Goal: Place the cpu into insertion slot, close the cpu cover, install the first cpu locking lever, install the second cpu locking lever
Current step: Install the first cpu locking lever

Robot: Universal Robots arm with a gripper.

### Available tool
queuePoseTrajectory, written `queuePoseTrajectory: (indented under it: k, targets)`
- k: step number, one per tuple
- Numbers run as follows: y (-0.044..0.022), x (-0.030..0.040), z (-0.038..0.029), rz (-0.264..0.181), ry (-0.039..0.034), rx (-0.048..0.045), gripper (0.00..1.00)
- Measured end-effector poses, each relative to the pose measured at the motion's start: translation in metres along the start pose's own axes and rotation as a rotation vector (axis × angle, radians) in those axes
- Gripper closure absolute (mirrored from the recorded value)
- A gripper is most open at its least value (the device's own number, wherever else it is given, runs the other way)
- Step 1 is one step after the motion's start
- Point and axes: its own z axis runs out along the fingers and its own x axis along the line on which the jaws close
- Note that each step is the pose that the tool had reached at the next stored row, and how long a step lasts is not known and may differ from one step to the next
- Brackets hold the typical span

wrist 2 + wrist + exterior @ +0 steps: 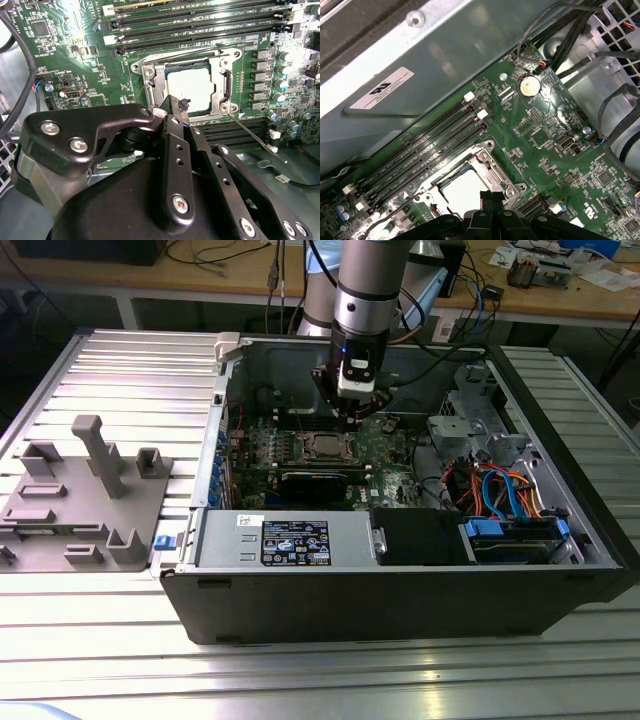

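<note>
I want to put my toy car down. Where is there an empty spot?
The ribbed table is bare in front of the computer case, and on the exterior view's right of it. Crowded: the grey holder block on the exterior view's left, and inside the case, where the gripper hangs by the cpu.

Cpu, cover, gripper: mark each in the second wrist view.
cpu (189, 87), second wrist view, middle of its silver top.
cover (161, 81), second wrist view, side bar of its frame.
gripper (179, 107), second wrist view, between its fingertips.
</note>
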Motion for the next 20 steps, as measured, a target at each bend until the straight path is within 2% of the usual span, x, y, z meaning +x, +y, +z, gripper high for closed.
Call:
queuePoseTrajectory:
  k: [20]
  targets:
    - [0.0,0.0,0.0,-0.03,-0.0014,0.0005,0.89]
